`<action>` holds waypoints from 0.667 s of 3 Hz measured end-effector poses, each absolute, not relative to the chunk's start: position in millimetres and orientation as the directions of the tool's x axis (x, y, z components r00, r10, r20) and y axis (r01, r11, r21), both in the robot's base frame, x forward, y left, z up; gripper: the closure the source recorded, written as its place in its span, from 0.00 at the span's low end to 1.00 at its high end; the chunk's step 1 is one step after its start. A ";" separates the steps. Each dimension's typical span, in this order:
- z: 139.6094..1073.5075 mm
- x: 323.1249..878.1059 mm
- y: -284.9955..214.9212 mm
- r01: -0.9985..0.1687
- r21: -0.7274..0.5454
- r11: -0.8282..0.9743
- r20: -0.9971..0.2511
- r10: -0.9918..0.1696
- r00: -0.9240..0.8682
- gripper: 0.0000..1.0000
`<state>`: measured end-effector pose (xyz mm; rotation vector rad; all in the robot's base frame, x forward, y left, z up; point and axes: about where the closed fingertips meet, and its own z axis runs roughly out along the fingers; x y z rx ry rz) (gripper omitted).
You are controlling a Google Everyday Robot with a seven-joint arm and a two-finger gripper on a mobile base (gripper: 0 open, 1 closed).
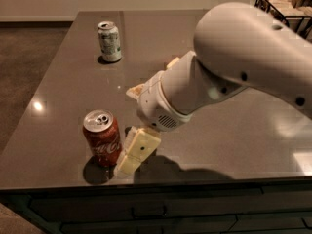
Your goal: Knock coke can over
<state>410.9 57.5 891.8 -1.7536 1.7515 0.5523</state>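
Observation:
The red coke can (102,138) stands upright near the front left edge of the dark table (68,82), its silver top facing up. My gripper (131,157) hangs low just right of the can, its cream-coloured tip next to the can's lower side; I cannot tell whether it touches. The large white arm (234,67) reaches in from the upper right and covers the table's middle.
A white-and-green can (109,42) stands upright at the back left. A yellowish flat object (136,90) shows partly behind the arm. A wire basket (285,6) sits at the far right back. The table's front edge runs just below the coke can.

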 end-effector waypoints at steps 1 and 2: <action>886.9 404.5 84.2 -0.995 -0.098 0.014 -0.709 -0.703 0.060 0.00; 883.6 401.6 103.0 -0.997 -0.079 -0.011 -0.733 -0.677 0.065 0.15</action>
